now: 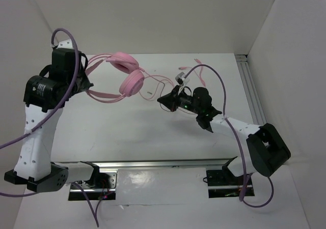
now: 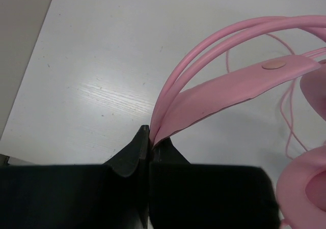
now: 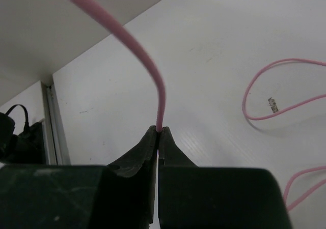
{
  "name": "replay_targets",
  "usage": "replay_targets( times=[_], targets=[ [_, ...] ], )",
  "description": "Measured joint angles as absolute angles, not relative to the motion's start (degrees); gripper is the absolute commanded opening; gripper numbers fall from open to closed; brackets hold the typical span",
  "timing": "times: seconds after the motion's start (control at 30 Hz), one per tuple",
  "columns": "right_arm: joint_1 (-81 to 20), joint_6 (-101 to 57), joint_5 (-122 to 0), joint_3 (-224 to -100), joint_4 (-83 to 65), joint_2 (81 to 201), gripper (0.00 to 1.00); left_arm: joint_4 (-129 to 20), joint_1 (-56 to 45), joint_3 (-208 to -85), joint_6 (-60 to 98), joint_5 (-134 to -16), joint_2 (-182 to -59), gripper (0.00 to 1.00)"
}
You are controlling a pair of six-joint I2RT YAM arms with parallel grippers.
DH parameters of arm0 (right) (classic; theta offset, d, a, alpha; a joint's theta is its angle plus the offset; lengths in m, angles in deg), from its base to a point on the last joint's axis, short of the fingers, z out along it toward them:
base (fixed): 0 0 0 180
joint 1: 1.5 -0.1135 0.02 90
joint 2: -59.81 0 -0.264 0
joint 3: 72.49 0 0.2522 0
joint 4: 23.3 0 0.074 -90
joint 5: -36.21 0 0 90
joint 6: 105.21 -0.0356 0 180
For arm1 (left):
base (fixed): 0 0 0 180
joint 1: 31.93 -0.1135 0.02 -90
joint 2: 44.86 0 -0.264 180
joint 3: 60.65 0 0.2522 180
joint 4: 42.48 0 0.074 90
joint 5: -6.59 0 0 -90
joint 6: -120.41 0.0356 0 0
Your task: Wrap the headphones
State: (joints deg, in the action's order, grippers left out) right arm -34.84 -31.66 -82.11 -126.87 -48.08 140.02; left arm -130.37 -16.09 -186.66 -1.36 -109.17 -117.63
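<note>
Nearest, the white table (image 1: 153, 142) is seen bare in front of the 2 arms. Further in, on the right, the right gripper (image 3: 159, 132) is shown with its jaws pressed together on the thin pink cord (image 3: 155, 81) of the headphones (image 1: 130, 76). The cord is pinched at the very fingertips and, in the wrist view, is carried up and away to the left in a curve. Beyond those fingertips, 2 slack loops of the same cord are laid on the table, well apart from the jaws.

On the left, the left gripper (image 2: 149, 137) is closed on the headband (image 2: 229, 89). The flat pink strap and the 2 thin hoops above it are clamped together between the fingertips, and the band is arched up and to the right from there. The 2 round ear cups (image 1: 132, 82) are found at the other end of the band, to the right of the left gripper and between the 2 grippers in the overhead view. The cups are held up clear of the table. Furthest back, towards the far edge of the table, more of the cord is laid behind the right gripper.
</note>
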Motion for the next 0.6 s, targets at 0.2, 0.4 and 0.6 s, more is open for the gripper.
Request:
replay_targets(
  times=[0.2,0.4,0.6],
  targets=[
    [-47.1,-24.9,-62.0,-126.9,-37.5,129.2,0.0,-127.1,-16.2,-177.0,-2.6,-118.1,-118.4,0.0],
    [-62.6,-16.7,-36.3,-130.3,-28.5,122.2,0.0,-125.2,-15.1,-174.5,-3.1,-124.9,-122.3,0.0],
    [-69.4,-9.6,-20.6,-131.1,-23.1,121.3,0.0,-122.8,-8.3,-174.4,-0.4,-129.6,-126.9,0.0]
  ],
)
